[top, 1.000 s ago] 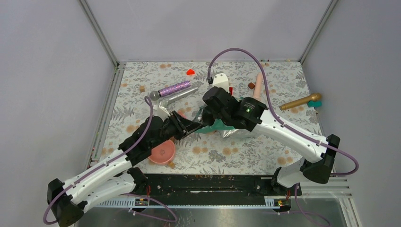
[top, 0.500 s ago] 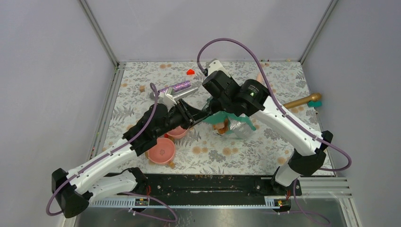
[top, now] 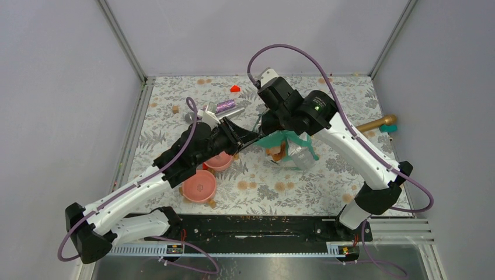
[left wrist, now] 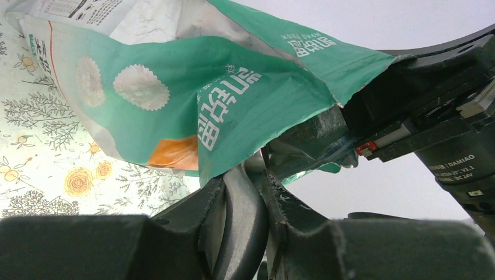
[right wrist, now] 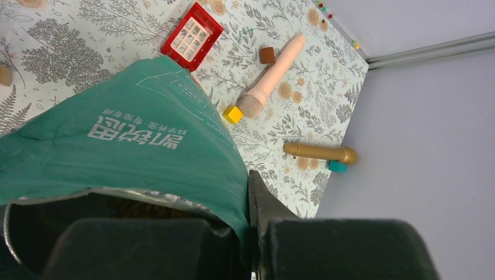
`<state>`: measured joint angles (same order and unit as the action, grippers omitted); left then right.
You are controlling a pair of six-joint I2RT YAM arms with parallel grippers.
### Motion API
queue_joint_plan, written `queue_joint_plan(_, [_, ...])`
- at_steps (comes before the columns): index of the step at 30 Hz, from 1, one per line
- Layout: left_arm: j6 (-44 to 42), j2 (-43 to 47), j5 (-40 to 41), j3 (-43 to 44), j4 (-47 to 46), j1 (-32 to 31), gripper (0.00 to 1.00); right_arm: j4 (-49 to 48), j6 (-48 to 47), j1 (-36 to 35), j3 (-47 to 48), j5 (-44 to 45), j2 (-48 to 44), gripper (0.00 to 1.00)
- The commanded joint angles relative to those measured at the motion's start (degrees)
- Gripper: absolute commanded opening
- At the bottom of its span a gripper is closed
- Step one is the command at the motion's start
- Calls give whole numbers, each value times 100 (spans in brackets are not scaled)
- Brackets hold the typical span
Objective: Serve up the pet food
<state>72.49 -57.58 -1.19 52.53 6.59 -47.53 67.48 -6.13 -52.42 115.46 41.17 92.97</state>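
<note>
Pouch (top: 290, 147) hangs from my right gripper over the floral table (top: 327, 181), with its teal top up and the orange dog print facing my bases. Whether its bottom touches the cloth I cannot tell.

My left gripper (left wrist: 257, 175) is closed on the thick silver handle of a scoop that reaches into the pouch. My right gripper (right wrist: 250, 201) clamps the pouch's lip. One finger lies outside the teal wall and the other is hidden behind it.

From the right wrist the mouth gapes toward the camera, silver-lined and dark inside. I cannot make out kibble there.

Left of the pouch sit two pink dishes: a bowl (top: 199, 185) near my bases and a second bowl (top: 222, 163) partly under my left arm.

Beyond the pouch lie a red tray (right wrist: 192, 35), a brown block (right wrist: 267, 55) and a pink mic (right wrist: 271, 76) with a yellow block (right wrist: 233, 114) just beside its head. Farther right is a gold mic (right wrist: 320, 153) with a teal block (right wrist: 337, 167) against its end.
</note>
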Motion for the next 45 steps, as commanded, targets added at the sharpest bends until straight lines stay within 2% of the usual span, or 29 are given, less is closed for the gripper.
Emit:
queue_joint_plan(1, [169, 422, 848, 606, -914, -24, 0, -929, -353, 30, 199, 459, -708, 0])
queue_joint_plan(6, [231, 160, 1147, 903, -865, -122, 0, -953, -154, 24, -74, -377, -805, 0])
queue_joint_plan(12, [133, -637, 1029, 1857, -700, -289, 0, -898, 230, 21, -134, -1148, -716, 0])
queue_joint_plan(20, [-15, -1112, 1267, 2558, -450, -528, 0, -756, 203, 23, -120, -912, -630, 0])
queue_joint_plan(29, [41, -773, 1152, 2271, -285, -534, 0, -817, 412, 47, -162, -355, -905, 0])
queue_joint_plan(36, [213, -47, 1570, 1612, -275, -535, 0, -967, 360, 66, -359, -355, -1060, 0])
queue_joint_plan(45, [170, 306, 1723, 1490, -149, -539, 0, -970, 282, 66, -368, -557, -1074, 0])
